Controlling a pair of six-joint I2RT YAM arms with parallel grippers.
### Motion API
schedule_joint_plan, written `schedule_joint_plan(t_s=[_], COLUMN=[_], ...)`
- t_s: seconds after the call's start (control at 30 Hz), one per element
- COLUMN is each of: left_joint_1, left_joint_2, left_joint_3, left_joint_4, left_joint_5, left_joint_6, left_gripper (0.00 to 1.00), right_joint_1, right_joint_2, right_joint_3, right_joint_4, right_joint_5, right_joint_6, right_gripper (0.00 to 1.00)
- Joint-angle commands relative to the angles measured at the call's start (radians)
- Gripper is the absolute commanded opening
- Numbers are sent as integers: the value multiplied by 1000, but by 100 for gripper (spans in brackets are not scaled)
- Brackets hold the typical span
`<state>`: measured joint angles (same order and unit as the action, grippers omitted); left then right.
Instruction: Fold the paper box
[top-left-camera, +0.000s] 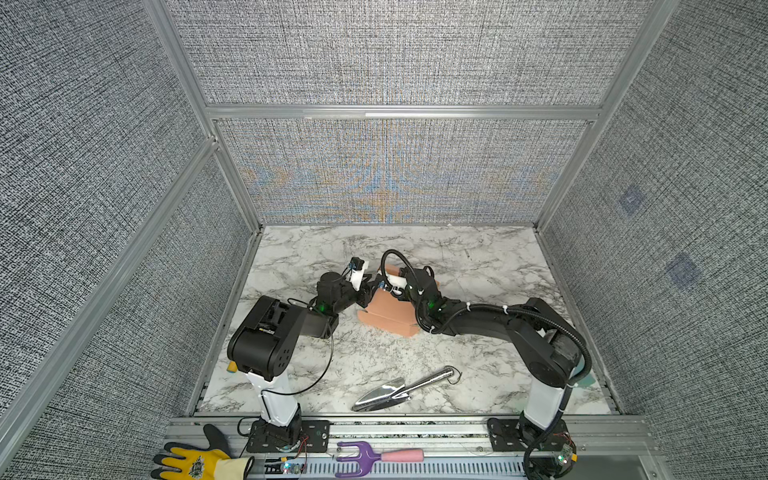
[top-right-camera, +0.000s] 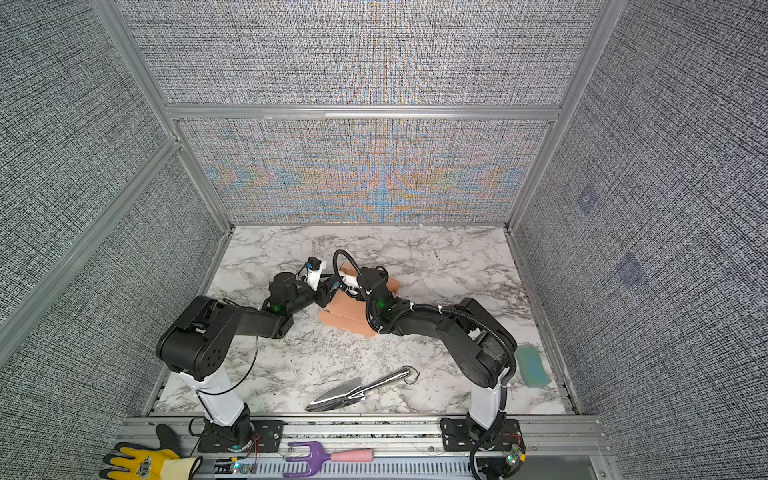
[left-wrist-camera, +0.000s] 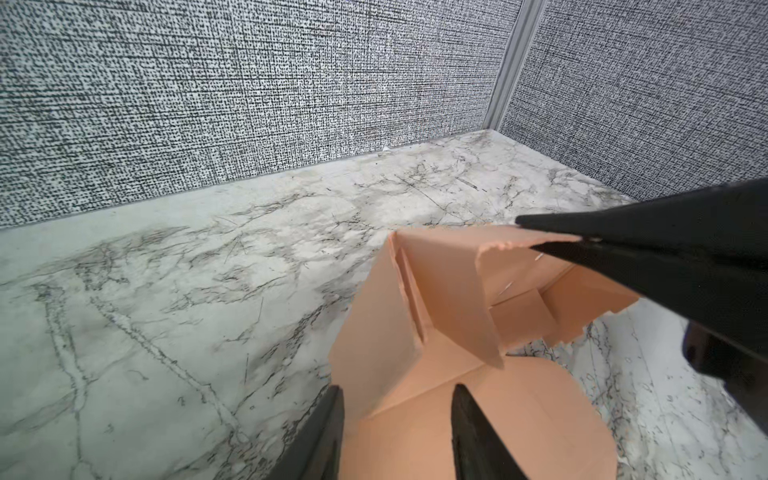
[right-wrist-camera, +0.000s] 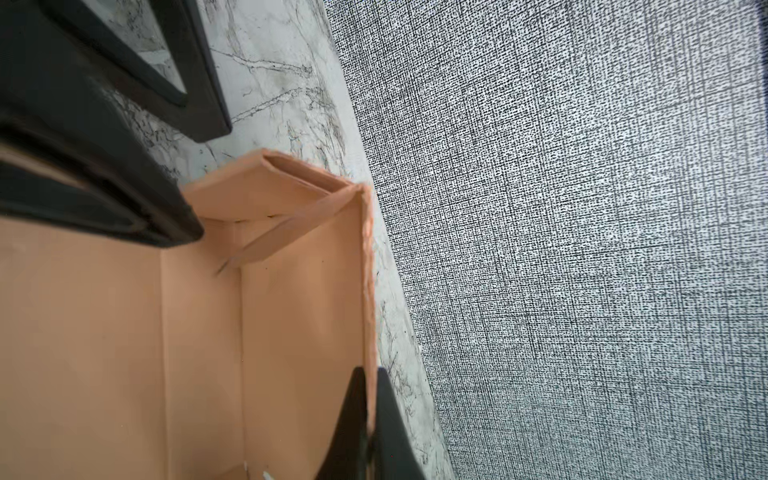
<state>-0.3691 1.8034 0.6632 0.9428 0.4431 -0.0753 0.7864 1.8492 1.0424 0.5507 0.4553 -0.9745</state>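
Right pincer (right-wrist-camera: 369, 382) clamps the paper box (right-wrist-camera: 124, 332) wall, while left pincer (left-wrist-camera: 397, 388) stands spread astride a folded corner.

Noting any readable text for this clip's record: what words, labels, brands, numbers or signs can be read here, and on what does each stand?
No text can be read anywhere in these views.
Emblem on the yellow glove: too blurred to read.
Faint bluish patches on the side wall: nothing legible.
Paper box: plain, no print on the faces that show.
Metal trowel: no marking visible.
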Motion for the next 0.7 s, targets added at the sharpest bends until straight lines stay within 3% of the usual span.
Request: schedule_joint_plan(t_s=[0.0, 0.2, 0.37, 0.67], left_joint_1=[15, 30, 38, 41], left_joint_2=[-10, -22, -100, -345], left_joint_3=[3, 27, 36, 99], left_joint_4=[-25, -68, -131, -434], left_joint_5=[-20, -20, -23, -147], left_joint_6=[-5, -33, -71, -136], left_gripper=[43, 37, 36, 46], right_joint_1=[-1, -10, -23, -83], right_joint_2=[-5, -20, -58, -120], right_joint_3=[15, 30, 108, 298], right_joint_4=[-10, -49, -239, -640], right_joint_5=[-9, -17, -20, -62], right_joint_6=[20, 65, 178, 613], right_gripper=[0, 0, 0, 0])
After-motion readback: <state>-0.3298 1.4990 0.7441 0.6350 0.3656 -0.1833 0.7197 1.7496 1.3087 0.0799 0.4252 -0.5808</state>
